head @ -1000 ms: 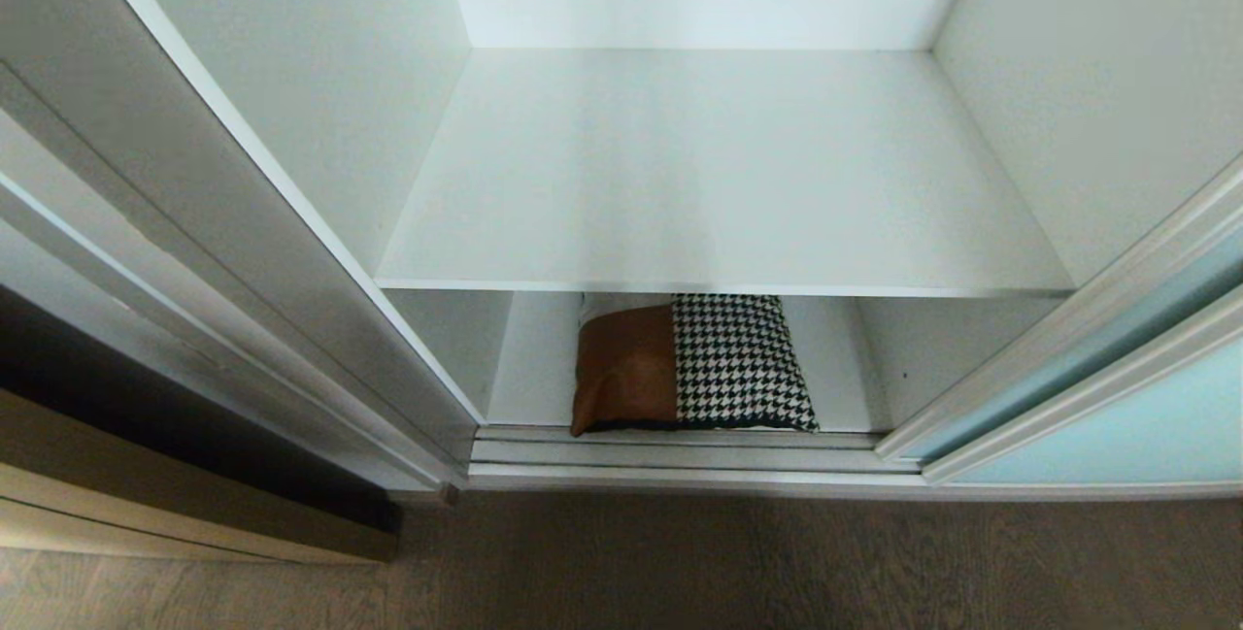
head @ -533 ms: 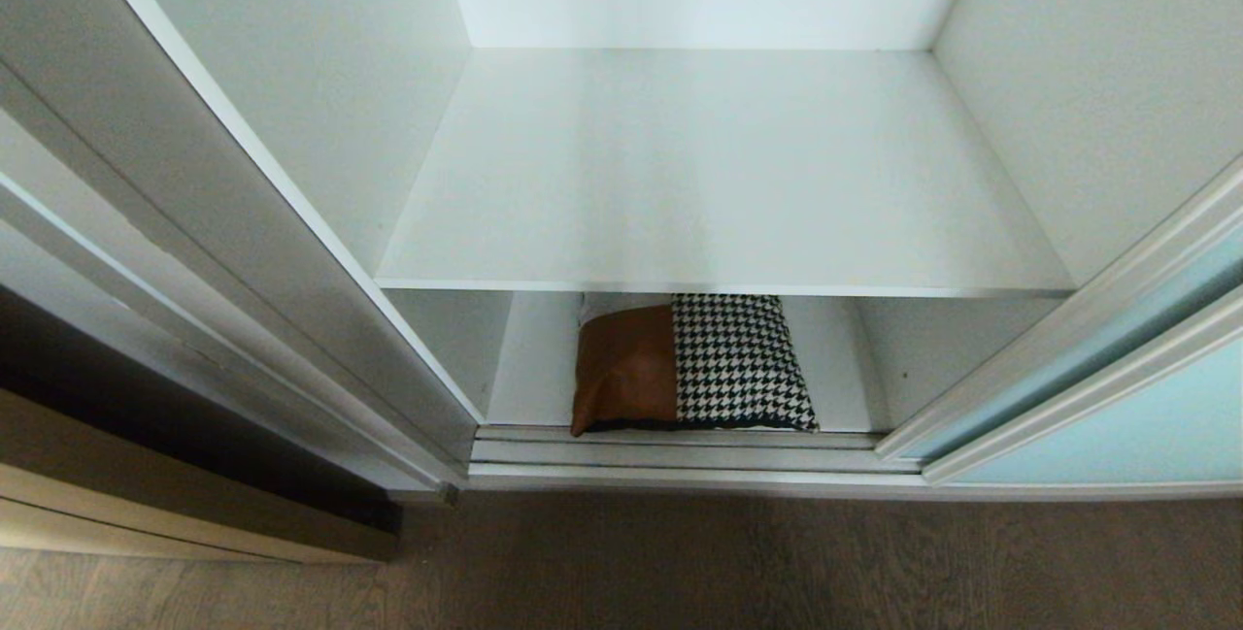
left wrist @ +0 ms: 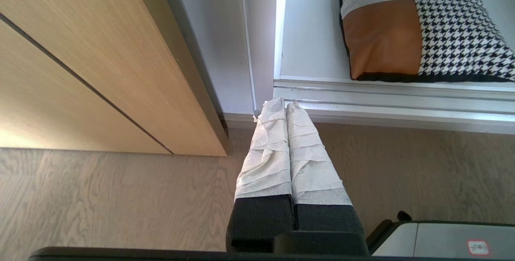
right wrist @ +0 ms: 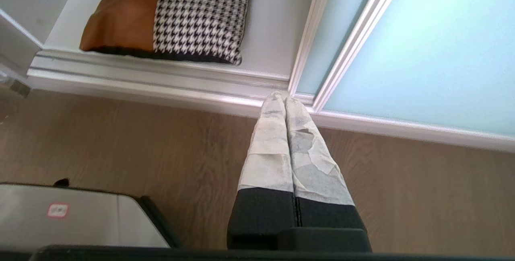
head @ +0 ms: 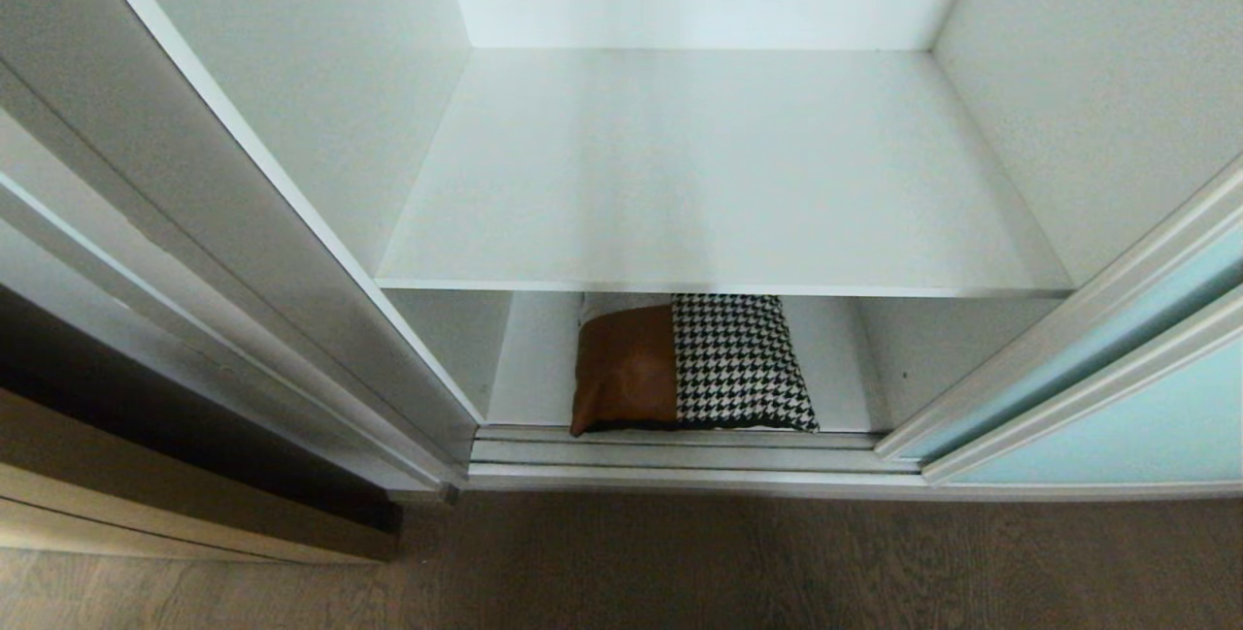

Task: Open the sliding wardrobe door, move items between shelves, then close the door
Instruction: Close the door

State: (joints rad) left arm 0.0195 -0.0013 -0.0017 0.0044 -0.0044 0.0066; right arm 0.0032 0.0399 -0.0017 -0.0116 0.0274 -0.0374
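The wardrobe stands open in the head view. The pale aqua sliding door (head: 1156, 397) (right wrist: 422, 48) is pushed aside at the right. The tan-leather and houndstooth cushion (head: 694, 363) (left wrist: 418, 31) (right wrist: 173, 15) lies flat on the bottom shelf (head: 539, 368), close to the floor track. The white shelf (head: 719, 174) above it is bare. Neither arm shows in the head view. My left gripper (left wrist: 285, 103) hangs shut and empty over the wood floor in front of the track's left end. My right gripper (right wrist: 281, 96) hangs shut and empty in front of the sliding door's frame.
The silver floor track (head: 680, 455) runs along the wardrobe's front. A tan wood-grain cabinet (left wrist: 80, 60) stands to the left of the opening. Part of my grey base (right wrist: 72, 216) (left wrist: 442, 239) shows over the wood floor (head: 680, 562).
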